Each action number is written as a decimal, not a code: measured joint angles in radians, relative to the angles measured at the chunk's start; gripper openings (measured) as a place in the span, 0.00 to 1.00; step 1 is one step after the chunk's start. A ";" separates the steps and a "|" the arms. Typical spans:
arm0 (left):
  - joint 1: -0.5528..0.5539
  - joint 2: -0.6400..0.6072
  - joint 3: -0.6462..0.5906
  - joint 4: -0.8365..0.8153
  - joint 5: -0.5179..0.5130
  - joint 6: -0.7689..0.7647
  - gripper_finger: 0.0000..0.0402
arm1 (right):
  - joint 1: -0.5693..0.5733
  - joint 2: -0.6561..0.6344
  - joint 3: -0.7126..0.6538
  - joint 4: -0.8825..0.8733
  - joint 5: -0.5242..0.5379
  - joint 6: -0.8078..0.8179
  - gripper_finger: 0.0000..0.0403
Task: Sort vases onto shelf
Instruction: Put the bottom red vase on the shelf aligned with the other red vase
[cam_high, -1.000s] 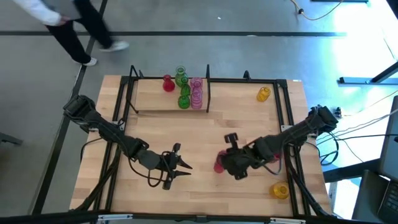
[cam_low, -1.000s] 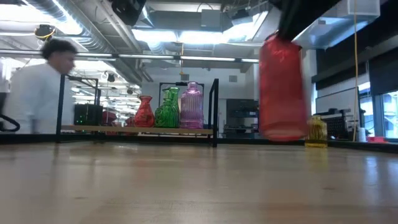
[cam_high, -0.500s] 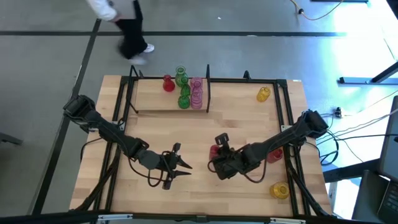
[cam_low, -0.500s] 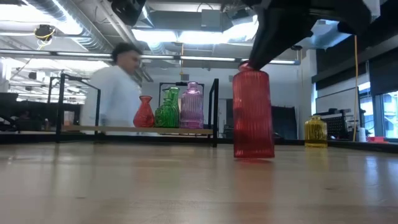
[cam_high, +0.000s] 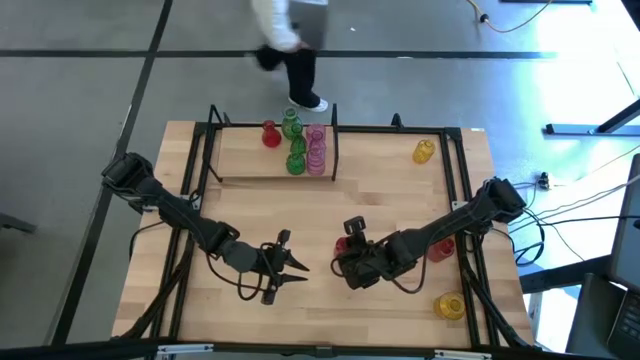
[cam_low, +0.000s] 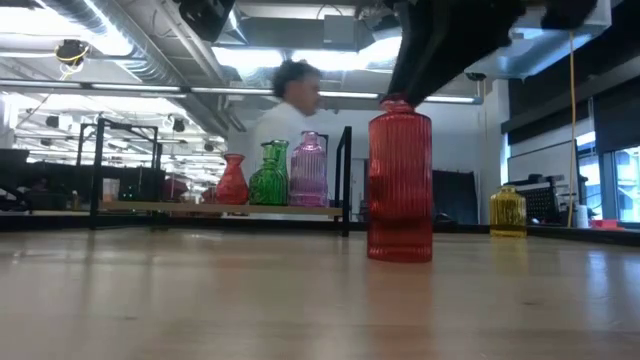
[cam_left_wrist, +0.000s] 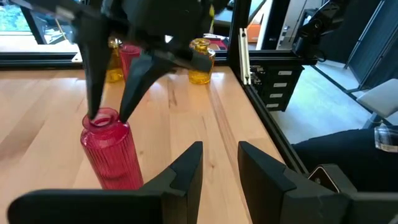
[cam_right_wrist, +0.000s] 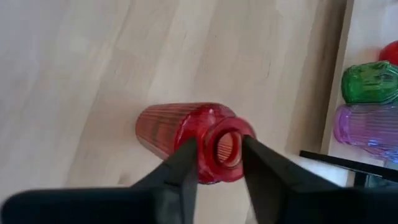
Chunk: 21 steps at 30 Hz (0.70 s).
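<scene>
Moved: red vase (cam_low: 400, 185) has come down from mid-air a second ago and now stands upright on the counter (cam_high: 300, 205), centre-right of the low view; barely shifted in the last half second.
Right gripper (cam_right_wrist: 217, 152): over the vase at lower centre of the high view, fingers (cam_right_wrist: 180, 165) either side of the neck. Touching the glass or just released, I cannot tell.
Left gripper (cam_high: 290, 262): waits at lower left-centre of the high view, fingers parted, holding nothing, pointed at the red vase.
Shelf (cam_high: 240, 150): upper left of the high view; carries a small red vase (cam_high: 270, 133), two green vases (cam_high: 293, 140) and a pink vase (cam_high: 316, 148), bunched at its right end against the black divider (cam_high: 333, 140).
Loose vases: yellow vase (cam_high: 424, 150) at upper right, second yellow vase (cam_high: 450, 305) at lower right, another red one (cam_high: 440, 247) beside the right arm.
Person: walks past behind the shelf (cam_low: 285, 110), hands clear of the counter.
Meaning: looks like a mid-counter drop for the left arm to collect; the shelving of this vase is not yet done.
</scene>
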 joint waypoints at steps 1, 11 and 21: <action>0.000 0.000 0.000 0.000 0.000 0.000 0.23 | 0.000 0.000 0.021 -0.017 -0.006 0.010 0.33; 0.001 0.000 0.000 0.003 -0.037 0.000 0.23 | 0.077 -0.056 0.133 -0.204 -0.064 0.137 0.39; 0.048 0.000 0.000 0.054 -0.209 -0.031 0.23 | 0.275 -0.313 -0.277 0.010 0.070 0.410 0.38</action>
